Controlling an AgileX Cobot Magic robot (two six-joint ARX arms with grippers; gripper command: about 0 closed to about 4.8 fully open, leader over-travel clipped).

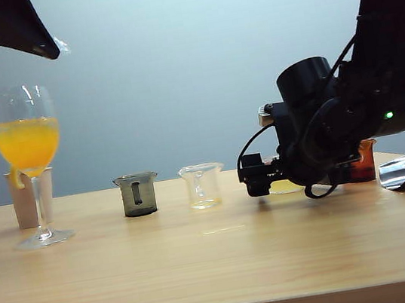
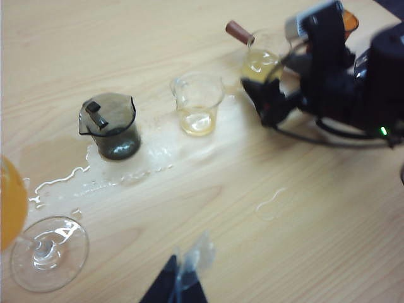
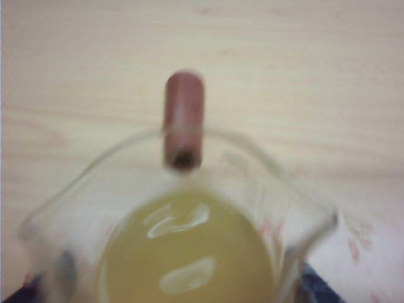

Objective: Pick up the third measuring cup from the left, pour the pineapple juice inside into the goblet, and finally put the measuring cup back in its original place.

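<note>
Right gripper (image 1: 261, 175), jaws spread wide, brackets the squat clear measuring cup (image 3: 183, 252) of pale pineapple juice (image 3: 189, 252), positioned for grasping; left gripper (image 2: 183, 278), jaws shut, hovers above the tall stemmed goblet (image 1: 27, 139).

My right gripper (image 2: 268, 104) is black. The third measuring cup (image 3: 183, 240) is clear with a brownish-red stub handle (image 3: 184, 120); its pineapple juice (image 3: 189, 252) is pale yellow. The goblet (image 1: 27, 139) holds deep orange drink. A smoky grey cup (image 1: 137, 194) stands on the light wooden table (image 1: 218, 256).
</note>
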